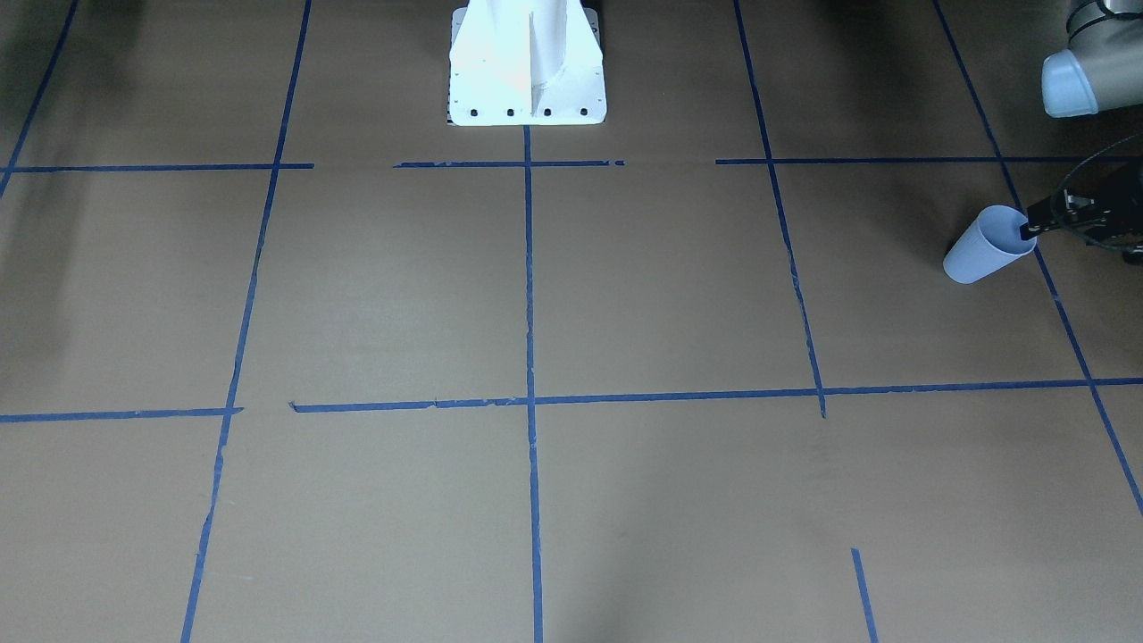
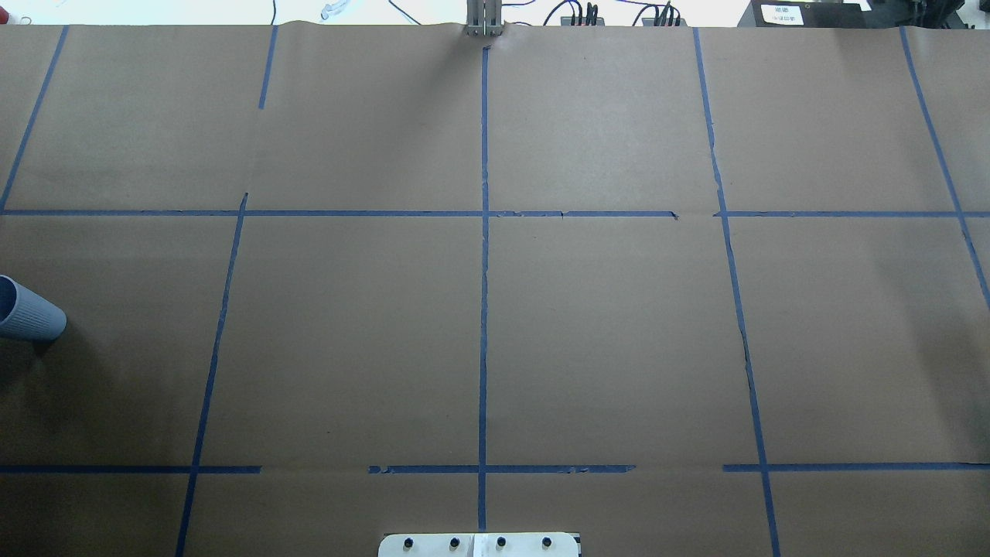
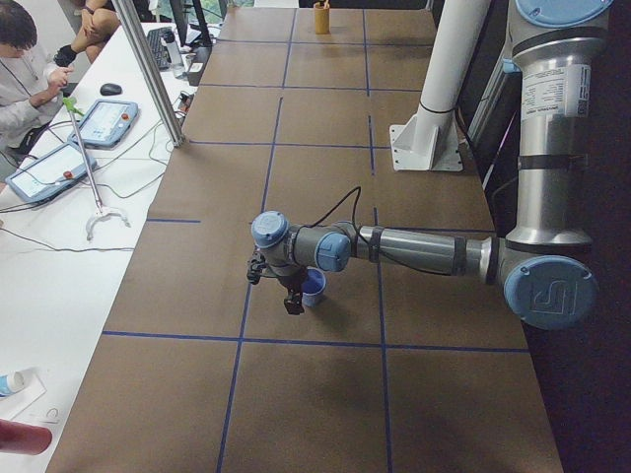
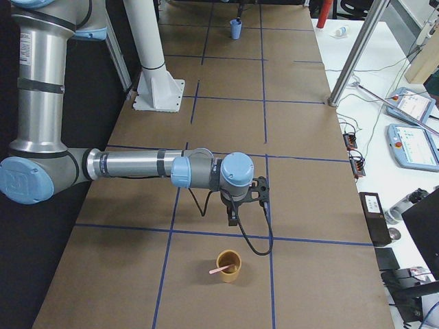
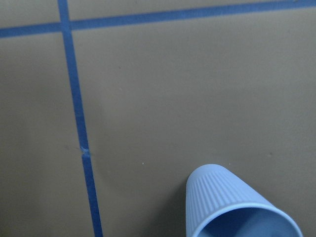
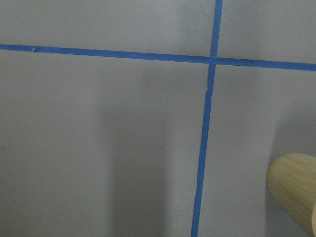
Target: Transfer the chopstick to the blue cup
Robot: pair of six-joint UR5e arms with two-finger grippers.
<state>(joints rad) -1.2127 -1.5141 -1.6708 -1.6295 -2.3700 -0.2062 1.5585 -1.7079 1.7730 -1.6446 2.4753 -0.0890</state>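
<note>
A: Start with the cups. The chopstick sits in the tan cup. It is a thin pale pink stick, leaning, with one end poking out over the rim.

B: And the blue cup is well away from it, standing upright at the far end of the table on the robot's left. What shows of its inside from the left wrist is plain blue wall.

A: Look at the shapes. The blue one is tapered, with fine vertical ribs and a wider round rim. The tan one is a straight round tub with a fine grain like bamboo.

B: The left gripper is right at the blue cup's rim, and a dark finger overlaps that rim in the front view. The gripper is wide open, not pinching the rim.

A: The right gripper hangs near the tan cup, apart from it, pointing down. It shows only from the side, but it is wide open too.

B: The table is covered in matte brown paper, squared off by blue tape lines.

A: Each cup is near its own end of the table. A long run of paper lies between them, and the white post stands midway on the robot's side.
</note>
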